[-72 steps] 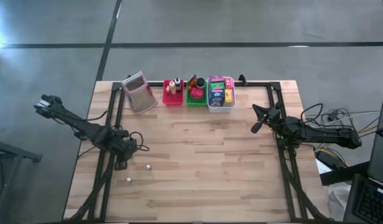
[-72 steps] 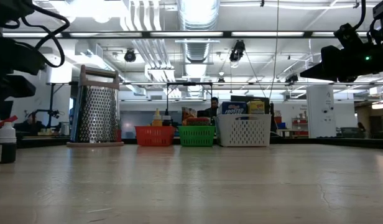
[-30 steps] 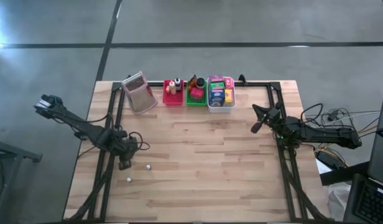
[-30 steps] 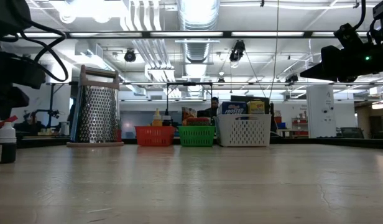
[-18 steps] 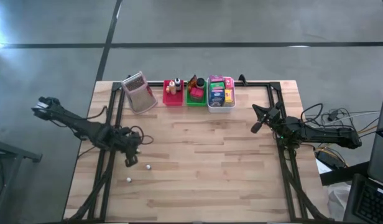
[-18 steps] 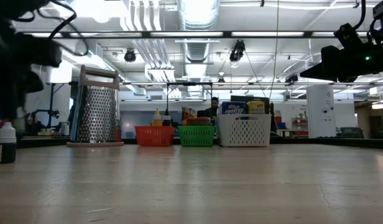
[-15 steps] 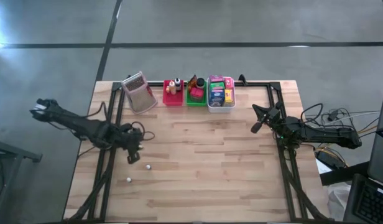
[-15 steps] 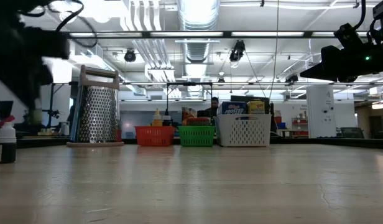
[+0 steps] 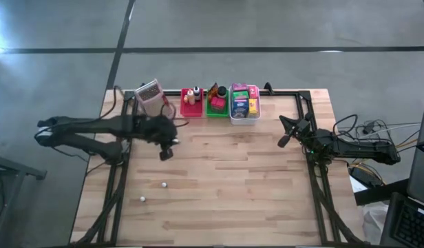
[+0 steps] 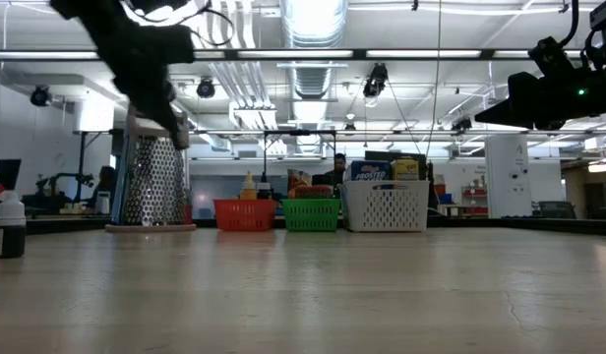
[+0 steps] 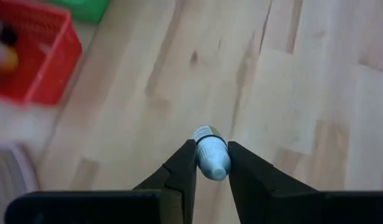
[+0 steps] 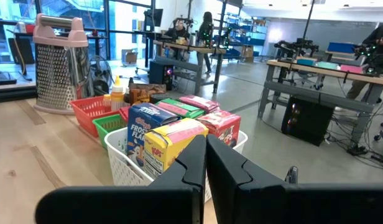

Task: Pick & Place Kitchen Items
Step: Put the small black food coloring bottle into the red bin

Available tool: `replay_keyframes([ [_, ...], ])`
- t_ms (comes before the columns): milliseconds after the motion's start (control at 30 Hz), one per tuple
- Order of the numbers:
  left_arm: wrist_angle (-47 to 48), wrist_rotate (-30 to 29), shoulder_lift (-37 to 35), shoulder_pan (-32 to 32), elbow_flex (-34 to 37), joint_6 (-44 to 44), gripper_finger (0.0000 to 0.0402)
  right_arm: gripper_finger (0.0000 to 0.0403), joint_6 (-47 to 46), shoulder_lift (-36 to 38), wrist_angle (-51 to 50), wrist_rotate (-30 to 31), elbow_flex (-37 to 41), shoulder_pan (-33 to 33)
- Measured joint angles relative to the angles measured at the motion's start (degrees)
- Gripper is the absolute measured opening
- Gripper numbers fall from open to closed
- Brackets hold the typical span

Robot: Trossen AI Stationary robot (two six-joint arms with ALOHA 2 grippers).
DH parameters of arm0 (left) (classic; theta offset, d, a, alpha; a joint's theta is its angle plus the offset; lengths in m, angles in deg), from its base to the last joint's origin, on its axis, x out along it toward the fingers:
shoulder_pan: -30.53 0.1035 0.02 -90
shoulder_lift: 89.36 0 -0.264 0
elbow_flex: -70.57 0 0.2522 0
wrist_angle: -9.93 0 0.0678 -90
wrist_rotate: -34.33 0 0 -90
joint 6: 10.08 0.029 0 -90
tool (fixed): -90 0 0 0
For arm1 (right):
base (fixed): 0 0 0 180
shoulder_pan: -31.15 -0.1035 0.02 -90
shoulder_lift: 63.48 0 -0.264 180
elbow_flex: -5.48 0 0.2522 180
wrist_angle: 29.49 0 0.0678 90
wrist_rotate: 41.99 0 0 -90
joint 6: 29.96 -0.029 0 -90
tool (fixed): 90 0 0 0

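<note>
My left gripper (image 9: 166, 153) hangs above the table, near the red tray (image 9: 191, 110), shut on a small pale bottle (image 11: 211, 158) with a dark ring near one end. Two more tiny pale bottles (image 9: 164, 184) (image 9: 142, 199) stand on the table's near left; one shows upright in the low view (image 10: 8, 226). The red tray, the green tray (image 9: 216, 108) and the white tray (image 9: 244, 114) at the far edge hold bottles, a dark jar and coloured packets. My right gripper (image 9: 283, 141) waits at the right, shut and empty. My left gripper pinches the small pale bottle by its cap between its two fingers (image 11: 185, 163). The bottle lies along the fingers, and its ringed end (image 11: 203, 133) sticks out past their tips. It is lifted clear of the table.
A metal grater (image 9: 151, 98) stands at the far left, beside the red tray and close to my left arm. The wide middle and near part of the wooden table (image 9: 226, 193) is bare. Black frame rails (image 9: 315, 186) run along both sides.
My left gripper has risen and gone toward the table's far edge and to the right, toward the red tray, carrying the bottle clear of the table. The two bottles on the table have stayed where they were.
</note>
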Motion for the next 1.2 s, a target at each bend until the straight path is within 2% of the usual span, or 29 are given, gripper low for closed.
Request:
replay_keyframes([
  [200, 0.1, 1.7, 9.6, 6.8, -9.9, 12.8, 0.0083, 0.0008, 0.0, 0.0, 0.0, 0.0, 0.0, 0.0],
  [467, 1.0, 3.4, 21.4, 15.3, -22.2, 25.6, 0.0083, 0.0008, 0.0, 0.0, 0.0, 0.0, 0.0, 0.0],
  [867, 5.6, 7.4, 36.2, 26.9, -35.9, 33.3, 0.0083, 0.0008, 0.0, 0.0, 0.0, 0.0, 0.0, 0.0],
  [1200, 10.6, 7.9, 47.0, 29.1, -45.5, 38.0, 0.0083, 0.0008, 0.0, 0.0, 0.0, 0.0, 0.0, 0.0],
])
